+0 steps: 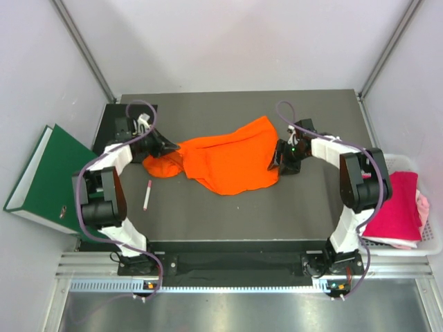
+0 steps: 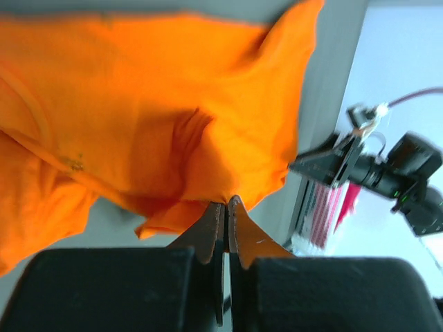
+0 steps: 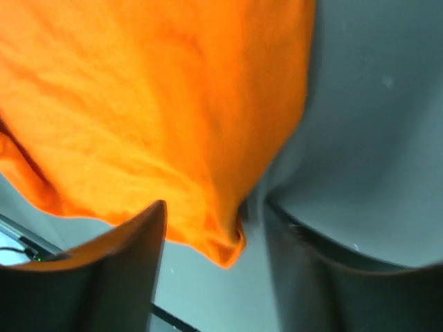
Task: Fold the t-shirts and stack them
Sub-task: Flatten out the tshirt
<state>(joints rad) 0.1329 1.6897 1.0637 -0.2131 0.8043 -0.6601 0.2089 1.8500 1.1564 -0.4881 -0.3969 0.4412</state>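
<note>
**Item:** orange t-shirt (image 1: 232, 162), crumpled, mid-table.

**Left gripper** (image 2: 225, 206): at the shirt's 9 o'clock end, jaws pressed together on a cloth fold, likely to lift and spread it.

**Right gripper** (image 3: 214, 207): at 3 o'clock, jaws wide apart, a hem corner between them, unclamped.

**Surroundings:**
- pen (image 1: 147, 195) at the shirt's 7 o'clock, possibly in the way of spreading
- green binder (image 1: 41, 176) off-table at 9
- basket (image 1: 415, 245) at 4, holding the magenta t-shirt (image 1: 396, 207) and pale pink t-shirt (image 1: 421, 207)
</note>
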